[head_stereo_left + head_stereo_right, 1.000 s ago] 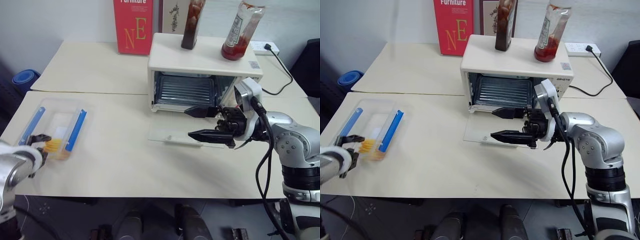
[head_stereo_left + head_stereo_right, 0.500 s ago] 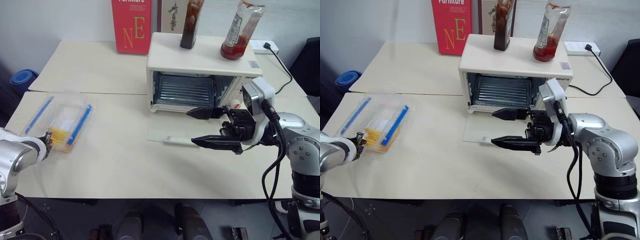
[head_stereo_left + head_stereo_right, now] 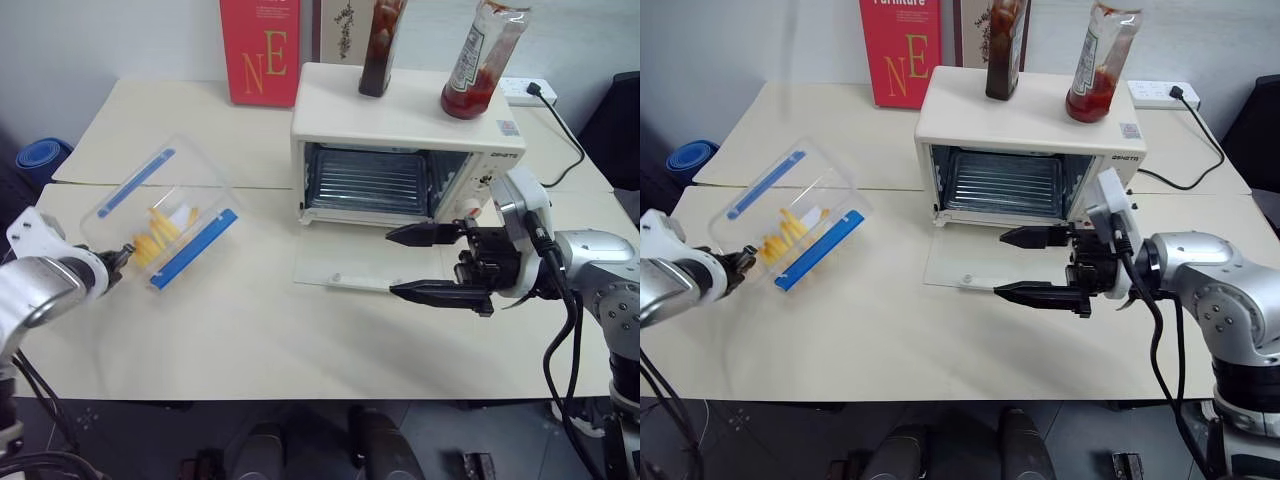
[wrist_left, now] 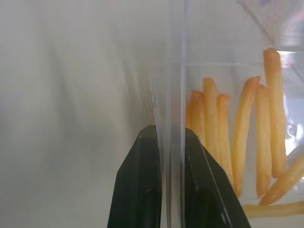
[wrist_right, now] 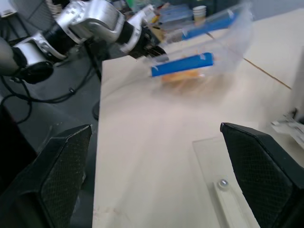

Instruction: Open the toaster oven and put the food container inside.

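Observation:
The food container (image 3: pixel 165 215), a clear tub with blue clip strips and yellow fries inside, hangs tilted above the table's left side. My left gripper (image 3: pixel 120 255) is shut on its near end wall; the left wrist view shows the black fingers (image 4: pixel 142 180) pinching the clear wall beside the fries (image 4: pixel 247 123). The cream toaster oven (image 3: pixel 405 130) stands at mid-table with its glass door (image 3: pixel 345 262) folded flat and its wire rack (image 3: pixel 368 180) exposed. My right gripper (image 3: pixel 392 263) hovers open over the door's right part, pointing left with nothing between its fingers.
A dark sauce bottle (image 3: pixel 378 45) and a red sauce bottle (image 3: pixel 478 60) stand on the oven's top. A red book (image 3: pixel 260 50) leans behind it. A power strip (image 3: pixel 520 92) and black cable (image 3: pixel 565 150) lie at the back right.
My left gripper closed on the container's end, then lifted it off the table, tilting it and carrying it up and toward the oven. The right gripper drifted slightly to the right, still open.

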Controlling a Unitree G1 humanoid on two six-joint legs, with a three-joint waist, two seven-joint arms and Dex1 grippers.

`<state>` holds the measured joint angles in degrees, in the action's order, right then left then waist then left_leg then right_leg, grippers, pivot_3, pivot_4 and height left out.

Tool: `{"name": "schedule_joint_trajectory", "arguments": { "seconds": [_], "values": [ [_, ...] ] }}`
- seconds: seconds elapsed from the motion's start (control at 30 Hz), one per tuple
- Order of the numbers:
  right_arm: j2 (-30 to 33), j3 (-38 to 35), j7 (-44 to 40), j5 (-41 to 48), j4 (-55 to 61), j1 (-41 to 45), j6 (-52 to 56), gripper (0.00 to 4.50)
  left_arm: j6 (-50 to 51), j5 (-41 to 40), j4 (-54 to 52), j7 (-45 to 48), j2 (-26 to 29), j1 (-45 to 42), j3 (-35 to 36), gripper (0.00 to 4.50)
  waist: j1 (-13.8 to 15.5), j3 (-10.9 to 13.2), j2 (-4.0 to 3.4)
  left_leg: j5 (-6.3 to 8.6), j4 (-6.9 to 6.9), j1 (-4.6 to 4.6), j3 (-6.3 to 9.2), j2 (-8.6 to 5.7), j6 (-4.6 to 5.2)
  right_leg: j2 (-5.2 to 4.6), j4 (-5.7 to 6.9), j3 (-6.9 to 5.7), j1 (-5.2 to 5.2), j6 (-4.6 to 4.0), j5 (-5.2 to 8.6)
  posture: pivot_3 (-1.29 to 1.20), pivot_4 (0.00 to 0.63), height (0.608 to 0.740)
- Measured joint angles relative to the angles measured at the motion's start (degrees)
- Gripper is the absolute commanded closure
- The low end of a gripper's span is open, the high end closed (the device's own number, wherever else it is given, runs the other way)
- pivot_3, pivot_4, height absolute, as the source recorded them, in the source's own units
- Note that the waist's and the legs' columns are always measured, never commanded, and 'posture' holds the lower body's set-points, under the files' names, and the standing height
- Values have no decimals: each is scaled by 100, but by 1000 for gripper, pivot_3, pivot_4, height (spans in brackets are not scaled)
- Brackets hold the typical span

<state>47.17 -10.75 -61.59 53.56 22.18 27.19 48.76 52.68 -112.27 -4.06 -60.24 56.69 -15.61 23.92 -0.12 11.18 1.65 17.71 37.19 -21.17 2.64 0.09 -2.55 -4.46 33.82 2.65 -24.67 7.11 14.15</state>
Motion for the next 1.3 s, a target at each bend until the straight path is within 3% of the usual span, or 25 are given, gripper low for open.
{"name": "schedule_joint_trajectory", "arguments": {
  "seconds": [0.17, 0.3, 0.47, 0.63, 0.9, 1.13, 1.3],
  "values": [
    [169, -448, 213, 101, 19, -379, 8, 0, 1191, 7, 55, 1039, 766, -324, -641, 4403, -2, 1, 0, 0, -4, 1, 1, 1, 1, 2, 0, -1, 0, -3, 2, 0, 150, 740],
    [233, -686, 428, 44, 188, -735, -33, 0, 1837, 124, 30, 1961, 1010, -1444, -1610, 4403, 29, 4, -3, -4, -2, -1, 5, -2, 4, 3, 1, -3, 2, -10, 6, 0, 150, 740],
    [341, -1158, 753, 141, 614, -1259, -7, 0, 2362, 548, 156, 2772, 364, -2543, -2748, 4403, 30, 4, -3, -6, 0, -5, 3, -8, 6, -1, 2, 2, 1, 2, 0, 0, 150, 740],
    [417, -1880, 1145, 445, 1088, -1854, 109, 0, 2739, 1280, 564, 3302, -465, -3538, -3387, 4403, 10, 6, 0, -8, 1, -6, 4, -7, 8, 1, 2, 3, 1, 6, -2, 0, 150, 740],
    [208, -2559, 1753, 754, 1686, -2903, 105, 0, 3004, 2647, 1759, 3647, -1824, -4606, -3545, 4403, 30, 8, 4, -17, 9, -6, 6, -18, 15, 0, 1, 10, 8, 19, -9, 0, 150, 740],
    [-79, -2503, 2149, 637, 1825, -3120, -286, 0, 3108, 3929, 2534, 3814, -2809, -5143, -3188, 4403, -2, 8, 4, -21, 5, -3, 2, -19, 13, 1, 4, 18, 4, 29, -14, 0, 150, 740],
    [-147, -2220, 2271, 488, 1824, -3122, -511, 0, 3174, 4546, 2637, 3821, -3280, -5142, -2635, 2839, 0, 8, 4, -23, 6, -5, 2, -19, 11, 0, 3, 20, 4, 33, -16, 0, 150, 740]
  ]
}}
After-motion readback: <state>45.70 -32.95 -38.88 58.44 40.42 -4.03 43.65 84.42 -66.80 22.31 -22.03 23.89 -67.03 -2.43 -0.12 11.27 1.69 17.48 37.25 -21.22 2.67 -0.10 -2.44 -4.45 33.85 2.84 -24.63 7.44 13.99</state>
